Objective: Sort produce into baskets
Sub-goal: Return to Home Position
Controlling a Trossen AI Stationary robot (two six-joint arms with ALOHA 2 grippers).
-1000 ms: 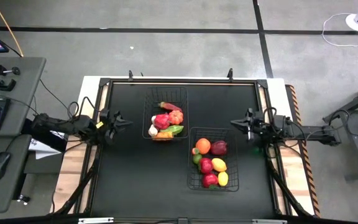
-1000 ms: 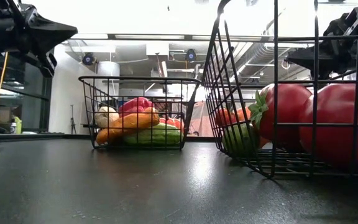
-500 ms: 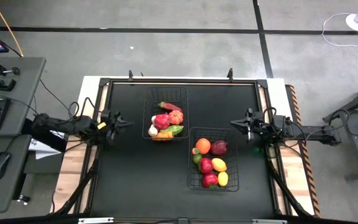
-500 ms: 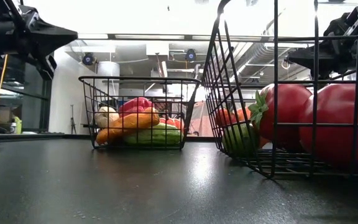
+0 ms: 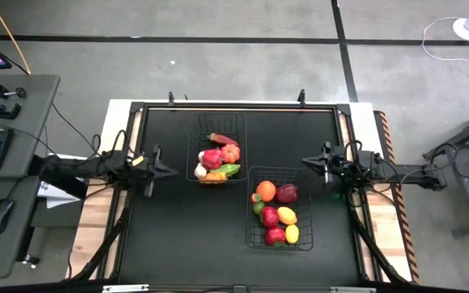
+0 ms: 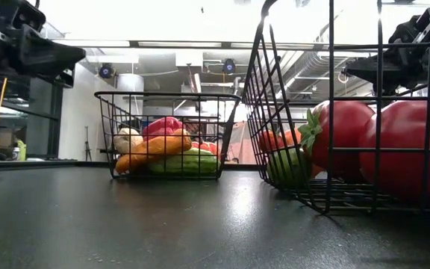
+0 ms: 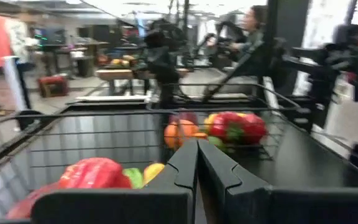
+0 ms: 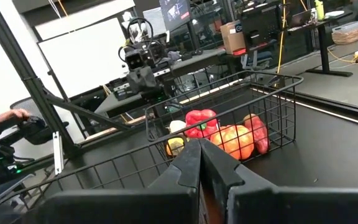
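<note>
Left gripper (image 5: pixel 158 168), fingers pressed together and empty, hung near the upper wire basket (image 5: pixel 206 126); right gripper (image 5: pixel 309 161), likewise, near the lower wire basket (image 5: pixel 301 176). Produce (image 5: pixel 277 213) lay in both; I feared a wide swing clipping a rim.

On the table (image 5: pixel 177 232) I see the first basket (image 5: pixel 218 119) toward 12 o'clock and the second basket (image 5: pixel 306 207) just beside it at 5 o'clock, with produce (image 5: pixel 212 158) in both. The left gripper (image 5: pixel 165 169) is at 9 o'clock, the right gripper (image 5: pixel 306 161) at 3.
</note>
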